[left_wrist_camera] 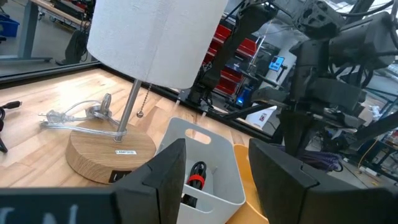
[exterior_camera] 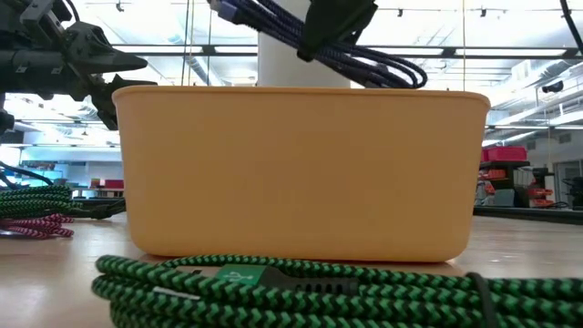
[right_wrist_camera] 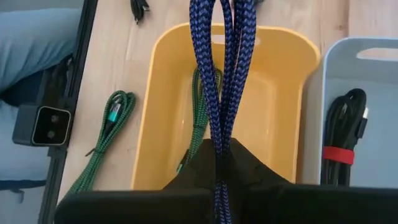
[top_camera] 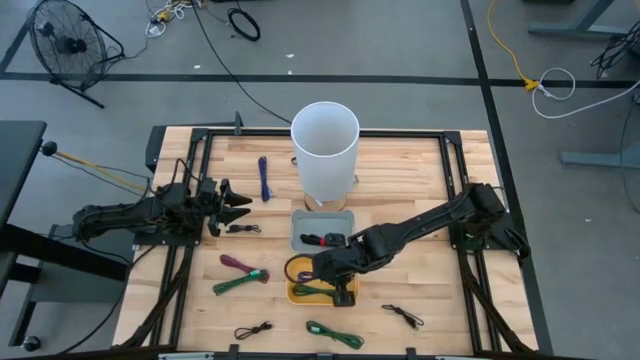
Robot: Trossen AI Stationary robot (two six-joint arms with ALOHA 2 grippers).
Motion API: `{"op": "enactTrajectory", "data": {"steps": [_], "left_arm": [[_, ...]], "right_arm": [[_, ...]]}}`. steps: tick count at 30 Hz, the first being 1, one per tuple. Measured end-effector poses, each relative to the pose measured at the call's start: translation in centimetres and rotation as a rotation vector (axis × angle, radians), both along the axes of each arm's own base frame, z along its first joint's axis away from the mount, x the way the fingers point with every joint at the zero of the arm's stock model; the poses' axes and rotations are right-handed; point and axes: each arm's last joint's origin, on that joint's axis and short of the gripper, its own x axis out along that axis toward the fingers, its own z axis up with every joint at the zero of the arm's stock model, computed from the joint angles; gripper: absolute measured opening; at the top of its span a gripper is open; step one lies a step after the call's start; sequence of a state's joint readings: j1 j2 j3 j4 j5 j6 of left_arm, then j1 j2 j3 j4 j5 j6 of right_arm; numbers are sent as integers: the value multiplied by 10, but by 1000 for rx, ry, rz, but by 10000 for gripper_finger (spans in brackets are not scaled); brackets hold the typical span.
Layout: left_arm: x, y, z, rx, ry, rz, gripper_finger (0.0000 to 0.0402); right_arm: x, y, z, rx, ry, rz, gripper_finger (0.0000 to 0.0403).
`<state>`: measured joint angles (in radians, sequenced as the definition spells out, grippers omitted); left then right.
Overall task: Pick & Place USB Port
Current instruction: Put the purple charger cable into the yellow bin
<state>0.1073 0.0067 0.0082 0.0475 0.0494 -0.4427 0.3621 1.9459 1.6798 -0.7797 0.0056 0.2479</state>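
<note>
My right gripper (right_wrist_camera: 219,158) is shut on a coiled blue braided cable (right_wrist_camera: 219,74) above the yellow bin (top_camera: 345,297). The low view shows the cable's loops (exterior_camera: 364,56) just over the bin's rim (exterior_camera: 301,91). A green cable (right_wrist_camera: 198,106) lies inside the yellow bin. The grey bin (top_camera: 302,228) next to it holds a black cable with a red tie (right_wrist_camera: 342,134). My left gripper (top_camera: 236,206) is open and waits over the table's left part, apart from everything. My right gripper pinches the blue cable's bundled strands (right_wrist_camera: 217,146) between its two fingers, which lie along the coil. It comes slanting from above, from the table's right. The loops (right_wrist_camera: 211,37) reach out past the fingertips. The cable is lifted clear over the yellow bin.
A table lamp with a white shade and a wooden base (top_camera: 325,148) rises behind the bins. Loose cables lie around: blue (top_camera: 264,178), black (top_camera: 243,229), magenta and green (top_camera: 242,272), green (top_camera: 335,335), black (top_camera: 405,316). A person's leg (right_wrist_camera: 34,37) shows at the table's near edge.
</note>
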Motion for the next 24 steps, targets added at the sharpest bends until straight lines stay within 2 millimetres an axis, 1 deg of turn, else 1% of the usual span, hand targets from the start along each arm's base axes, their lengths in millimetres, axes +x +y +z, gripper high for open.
{"op": "enactTrajectory", "data": {"steps": [7,17,19,24], "left_arm": [[0,0,0,1,0,0,181],[0,0,0,0,0,0,181],[0,0,0,1,0,-1,181],[0,0,0,0,0,0,181]], "right_arm": [[4,1,-1,18,-27,-15,4],[4,1,-1,25,-23,-28,7],[4,1,-1,23,-23,-29,18],[4,1,-1,23,-23,-30,65]]}}
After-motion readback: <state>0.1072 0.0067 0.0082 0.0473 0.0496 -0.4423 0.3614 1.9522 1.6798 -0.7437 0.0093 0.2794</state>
